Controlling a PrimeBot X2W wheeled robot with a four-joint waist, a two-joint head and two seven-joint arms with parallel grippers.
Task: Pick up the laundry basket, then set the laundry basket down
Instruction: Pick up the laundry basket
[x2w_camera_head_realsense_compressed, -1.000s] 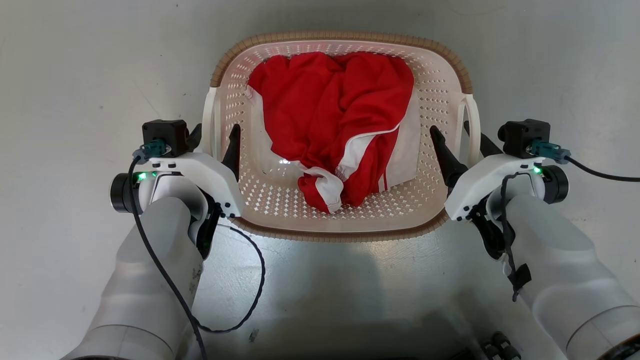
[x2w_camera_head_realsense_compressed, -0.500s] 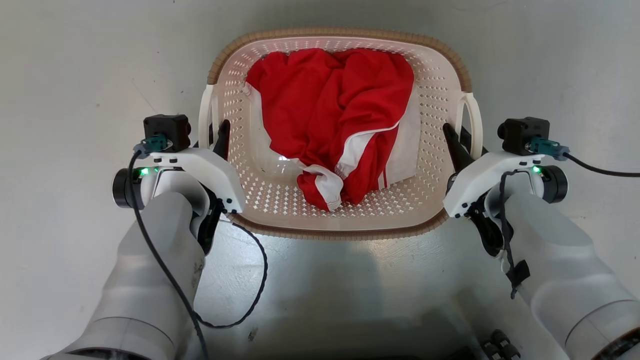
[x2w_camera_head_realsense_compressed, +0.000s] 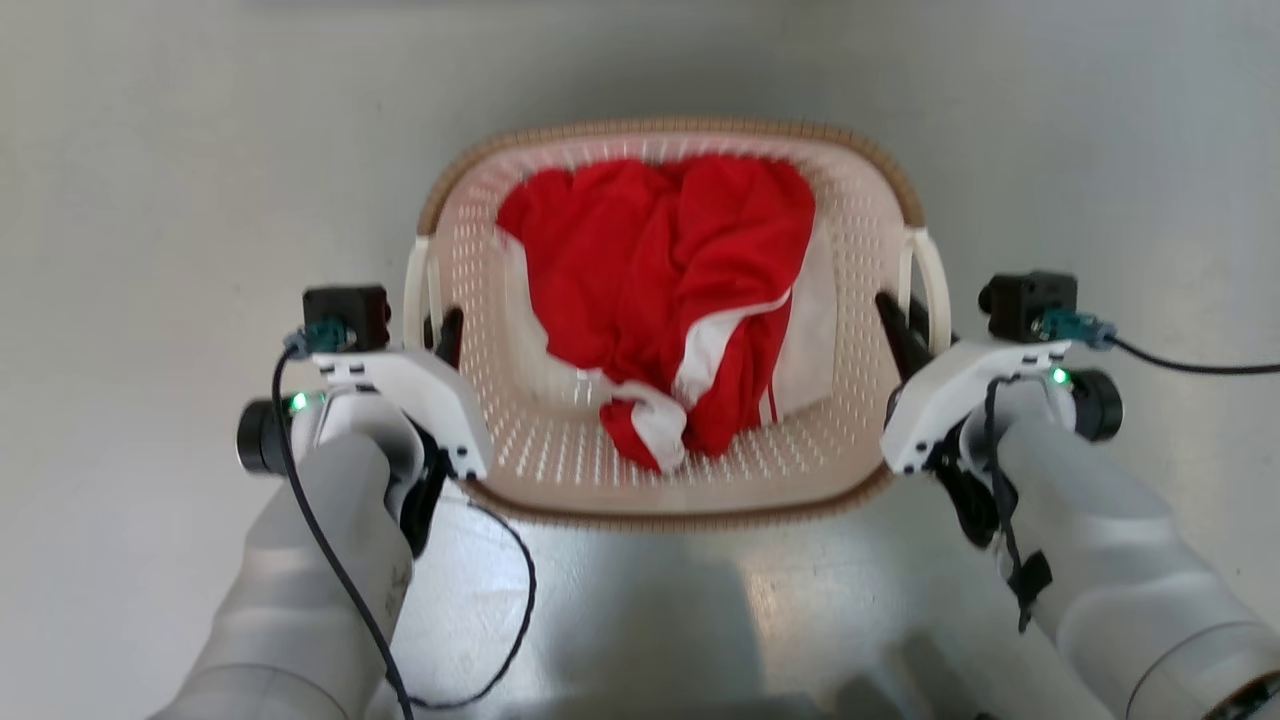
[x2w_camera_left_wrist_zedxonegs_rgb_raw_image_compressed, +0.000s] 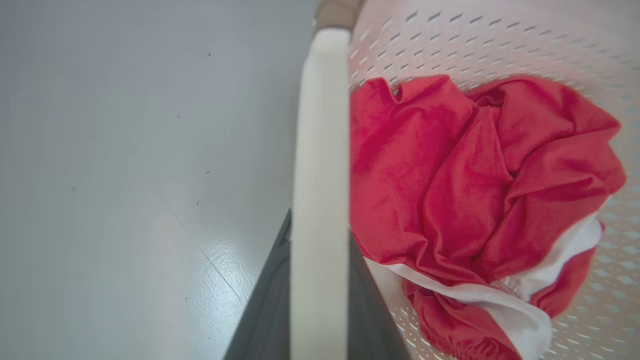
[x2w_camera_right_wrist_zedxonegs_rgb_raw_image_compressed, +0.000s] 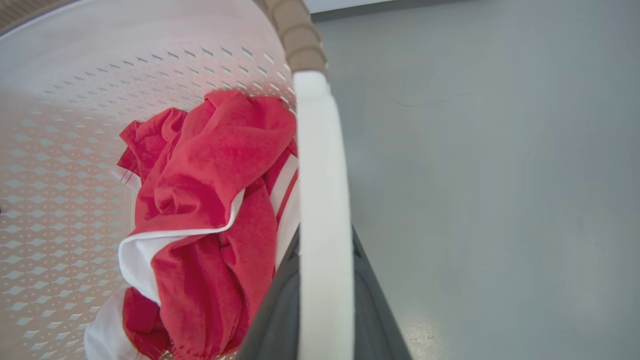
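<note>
The cream laundry basket, with perforated walls and a brown rim, sits between my two arms in the head view. My left gripper is shut on its white left handle, and my right gripper is shut on the white right handle. In the left wrist view the handle runs up between the dark fingers. The right wrist view shows the other handle clamped between its fingers in the same way. I cannot tell whether the basket touches the floor.
A crumpled red and white garment lies inside the basket. Grey glossy floor surrounds it on all sides. A black cable loops from my left arm in front of the basket's near rim.
Both grippers went from open astride the handles to shut on them. Since then the whole head picture has shifted down and blurred, so the camera moved; basket and grippers keep their relation.
</note>
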